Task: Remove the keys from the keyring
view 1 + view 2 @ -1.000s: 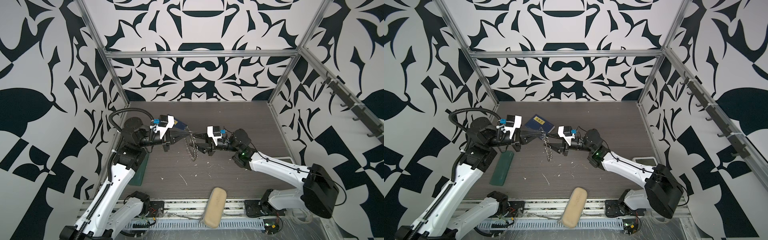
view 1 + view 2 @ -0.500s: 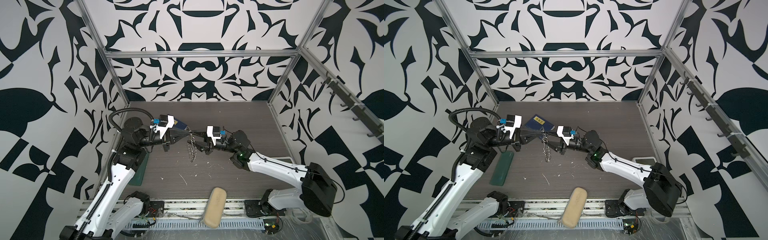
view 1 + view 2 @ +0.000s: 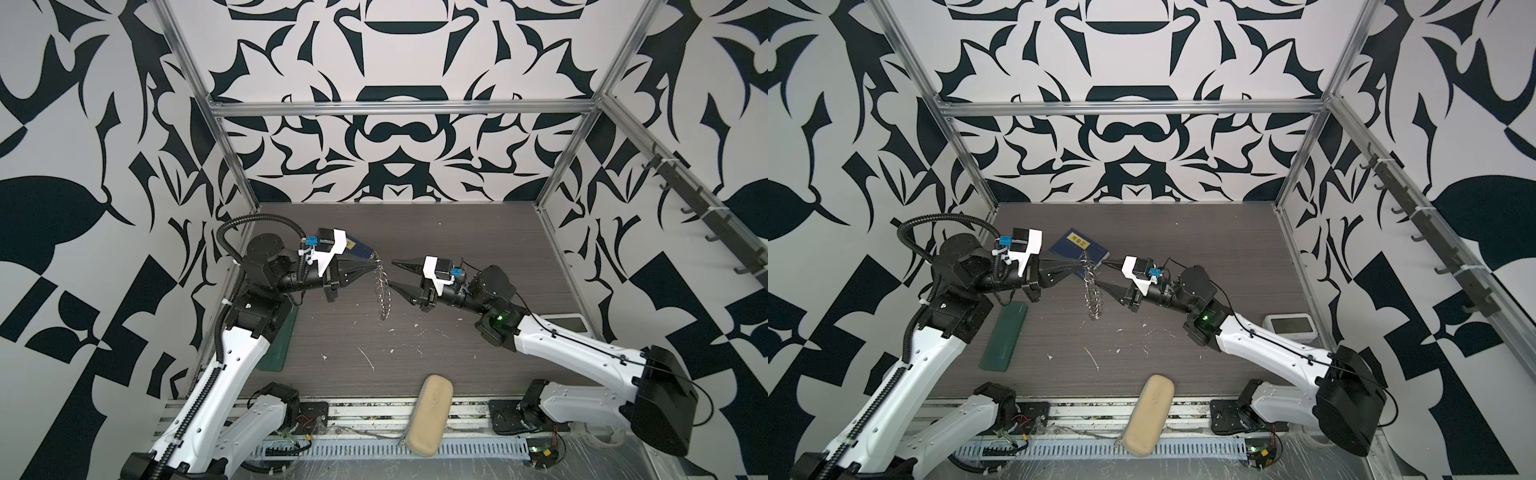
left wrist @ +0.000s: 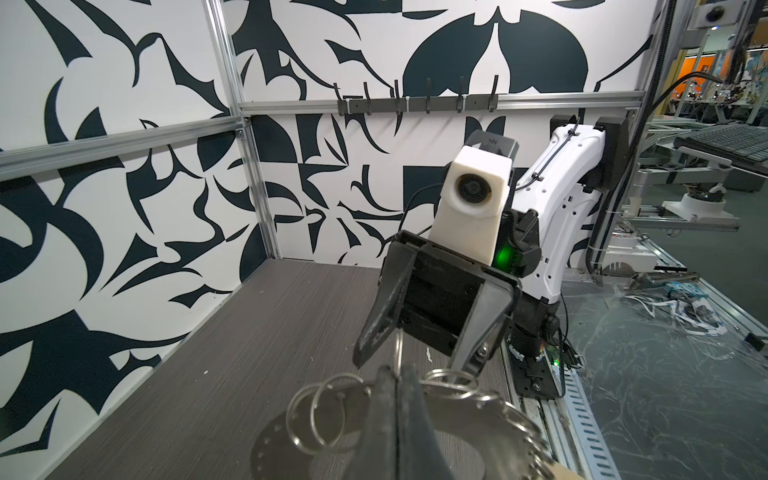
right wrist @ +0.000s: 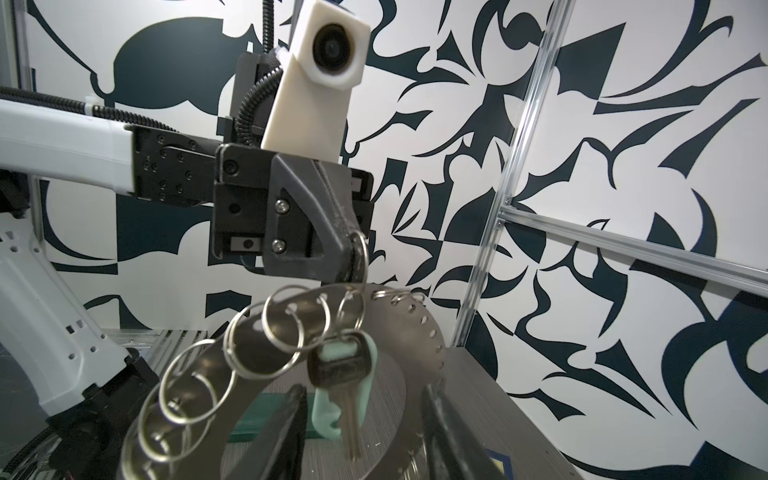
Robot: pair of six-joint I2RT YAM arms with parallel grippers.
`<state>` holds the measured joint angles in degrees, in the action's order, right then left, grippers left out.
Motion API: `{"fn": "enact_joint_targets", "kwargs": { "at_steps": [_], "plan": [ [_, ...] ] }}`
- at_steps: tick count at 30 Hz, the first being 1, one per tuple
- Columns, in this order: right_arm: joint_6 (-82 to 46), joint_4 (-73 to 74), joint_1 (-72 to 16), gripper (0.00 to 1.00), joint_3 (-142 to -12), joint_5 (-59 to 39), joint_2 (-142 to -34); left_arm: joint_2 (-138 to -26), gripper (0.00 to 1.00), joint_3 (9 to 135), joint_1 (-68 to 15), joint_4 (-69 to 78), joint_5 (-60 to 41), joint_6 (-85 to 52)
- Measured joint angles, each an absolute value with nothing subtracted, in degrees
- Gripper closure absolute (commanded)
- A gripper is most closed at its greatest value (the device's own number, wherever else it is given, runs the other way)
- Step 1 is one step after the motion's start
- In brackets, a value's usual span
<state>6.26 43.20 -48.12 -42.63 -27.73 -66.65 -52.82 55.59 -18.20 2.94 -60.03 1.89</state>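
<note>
The left hand [image 3: 371,264] was clenched on the upper rim of the keyring [image 3: 383,291], holding the flat grey ring upright in the air above the middle of the bench [image 3: 1183,232], clear of the surface, with its wire split rings dangling freely. Whether the tips pinched the plate itself or one of the small rings could not be told. That hold seemed meant to steady the ring and present its face to the other arm. The right hand [image 3: 392,274] faced it from just beside, released and empty. In the right wrist view the keys [image 5: 341,370], a silver key with a mint-green tag, hung from a split ring just below the left hand's tips. The right hand's fingers [image 5: 286,424] stood to either side of the key, apparently not touching it. I judged the approach unfinished and the pinch not yet made, with nothing off the ring. The next move would call for coming in and closing on the key's head, not the loose tag; the key could slip, or the pull could drag the ring in the left hand's narrow grip. A blue book [image 3: 1079,248] lay on the bench just beyond and below the left hand, a green case [image 3: 1003,337] along the left edge and a beige pouch [image 3: 1150,409] over the front edge, the last two well apart from the work.
</note>
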Motion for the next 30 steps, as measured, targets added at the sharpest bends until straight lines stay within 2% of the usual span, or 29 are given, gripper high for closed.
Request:
{"fn": "enact_joint_targets", "kwargs": {
  "at_steps": [8, 17, 21, 30],
  "plan": [
    [5.67, 34.04, -47.22, 0.5, -41.95, -30.2, -60.8, -57.82, 1.0, 59.18, -13.67, 1.1, -72.27, 4.1],
    [4.71, 28.67, -46.96, 0.52, -41.21, -32.45, -59.9, -62.74, 1.0, 63.53, -12.75, -10.96, -83.02, 23.73],
    [5.06, 27.11, -46.96, 0.52, -40.14, -32.58, -59.9, -63.46, 1.0, 63.31, -12.73, -15.09, -82.04, 31.4],
    [7.66, 25.93, -46.96, 0.53, -37.36, -32.53, -59.57, -64.07, 1.0, 65.56, -13.69, -41.15, -70.28, 63.46]
  ]
}}
